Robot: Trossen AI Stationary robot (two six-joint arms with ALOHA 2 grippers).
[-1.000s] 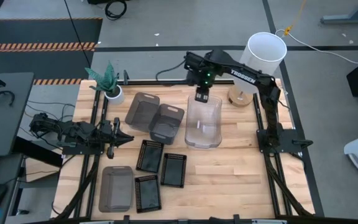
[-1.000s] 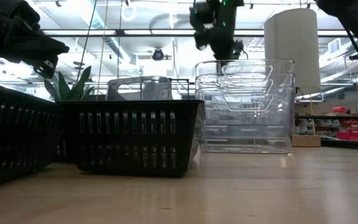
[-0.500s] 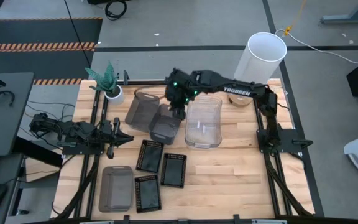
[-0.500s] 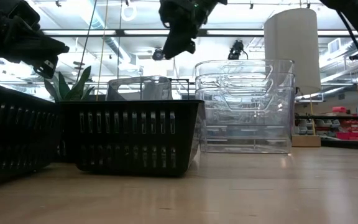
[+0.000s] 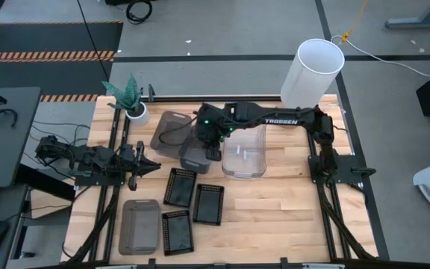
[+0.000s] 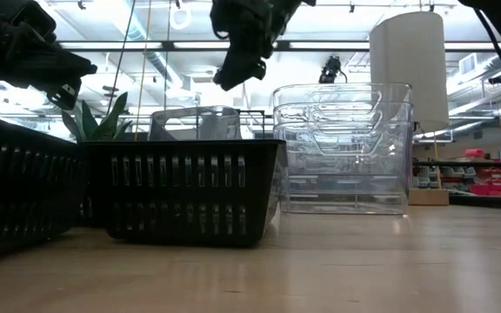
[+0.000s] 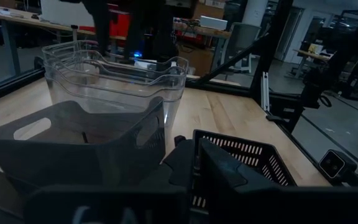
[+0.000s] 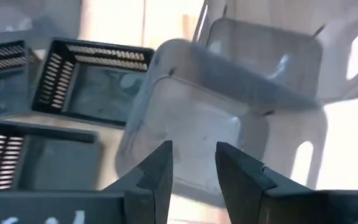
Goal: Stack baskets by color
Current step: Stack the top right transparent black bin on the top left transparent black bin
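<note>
Three clear baskets (image 5: 246, 153) stand nested at the table's middle. To their left, two smoky-grey baskets (image 5: 168, 129) (image 5: 192, 158) sit side by side, and a third (image 5: 140, 226) stands near the front left. Three black slotted baskets (image 5: 179, 187) (image 5: 209, 203) (image 5: 176, 232) lie toward the front. My right gripper (image 8: 194, 165) hangs open above the nearer of the two grey baskets (image 8: 191, 124), pointing slantwise down, with nothing between its fingers. My left gripper (image 5: 145, 164) waits shut at the table's left, pointing level.
A potted plant (image 5: 129, 99) stands at the far left corner and a white cylindrical lamp (image 5: 313, 69) at the far right. In the low view a black basket (image 6: 190, 187) stands to the left of the clear stack (image 6: 342, 148). Bare wood (image 5: 290, 217) lies at the front right.
My right gripper has swung from above the clear stack's far end toward the table's left, sinking a little and turning. It now hangs over the grey baskets and stays open. No basket has moved.
</note>
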